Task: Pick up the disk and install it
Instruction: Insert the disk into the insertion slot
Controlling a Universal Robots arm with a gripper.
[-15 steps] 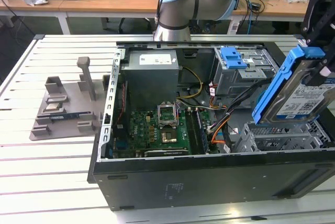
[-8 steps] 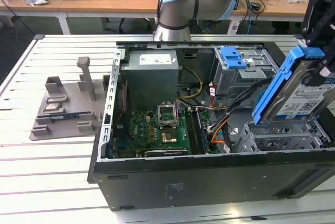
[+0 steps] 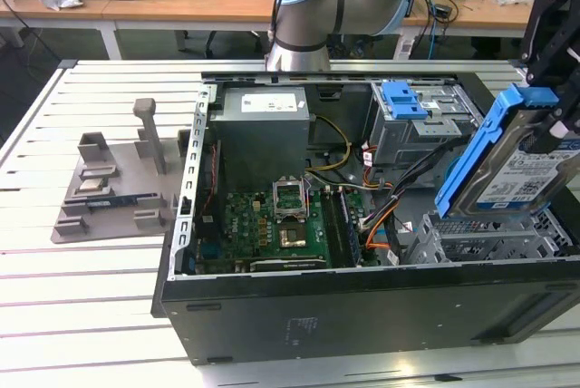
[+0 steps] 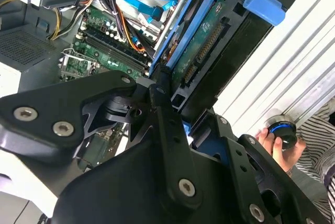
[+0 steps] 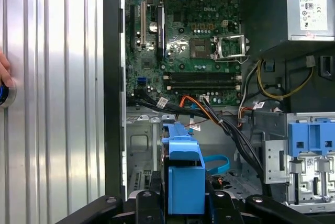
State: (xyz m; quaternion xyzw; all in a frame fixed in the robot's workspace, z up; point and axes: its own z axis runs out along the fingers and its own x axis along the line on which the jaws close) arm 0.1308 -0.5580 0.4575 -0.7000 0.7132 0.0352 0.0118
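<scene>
The disk (image 3: 512,166) is up in the air at the exterior view's right, over the open PC case (image 3: 362,315). It leans, w/ its top end high and its low end down by the grey drive cage (image 3: 489,243) in the case's near right corner. Can't tell if it touches the cage. Its blue side rail (image 3: 476,152) faces the middle of the case. The white & blue label shows in the exterior view.

The black jaws are shut tight on the disk, one on each side. In the second wrist view the disk (image 4: 209,51) is squeezed between them.

Inside the case there's a green board (image 3: 272,216) in the middle. A big grey power box (image 3: 263,130) sits behind it. A blue bracket (image 3: 403,98) sits on a 2nd cage, right of the box.

The arm (image 3: 308,7) stands at the top middle of the exterior view. A grey parts tray (image 3: 109,189) lies on the white slatted desk (image 3: 91,297) at the exterior view's left, right next to the case.

A person's hand (image 4: 272,140) is at the desk beside the case, fingers round a small blue & black knob (image 4: 281,130).
</scene>
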